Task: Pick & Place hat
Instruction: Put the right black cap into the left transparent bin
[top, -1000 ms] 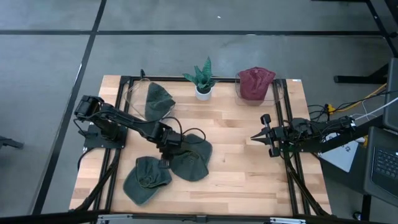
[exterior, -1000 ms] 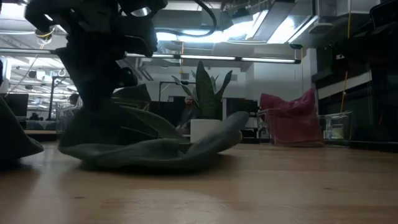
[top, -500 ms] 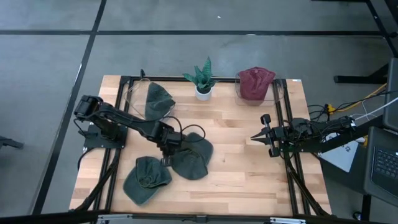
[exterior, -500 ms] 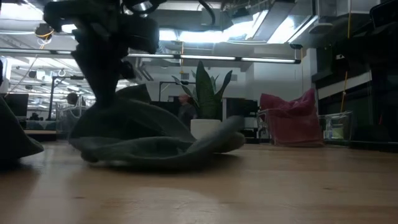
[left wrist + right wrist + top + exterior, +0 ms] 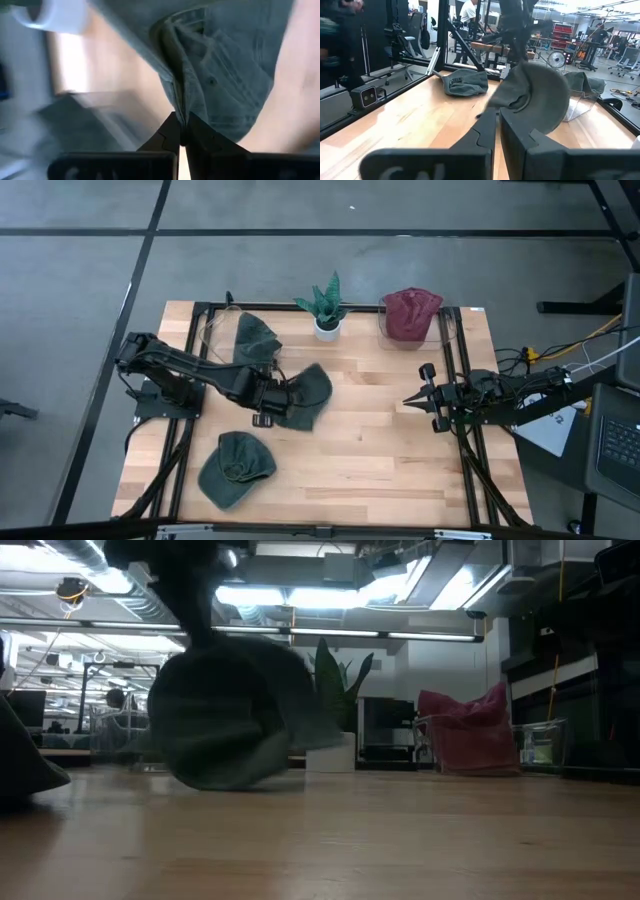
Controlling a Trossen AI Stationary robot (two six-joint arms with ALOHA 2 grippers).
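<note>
A: The left claw [image 5: 268, 394] is pinching a fold of the green hat [image 5: 305, 395], lifting it off the desk [image 5: 390, 440], left of center. The right claw [image 5: 418, 400] is waiting pressed together at the right edge, holding nothing.

B: Risks?

A: It is gripping only a thin fold, so I judge the hat could be slipping free during a swing, or its hanging brim snagging the plant [image 5: 327, 306].

B: Containers?

A: The clear bin [image 5: 212, 330] at back left is holding another green hat [image 5: 255, 340]; the back-right bin [image 5: 446, 326] is holding a red hat [image 5: 410, 311]. A third green hat [image 5: 235, 468] is lying loose in front.
</note>
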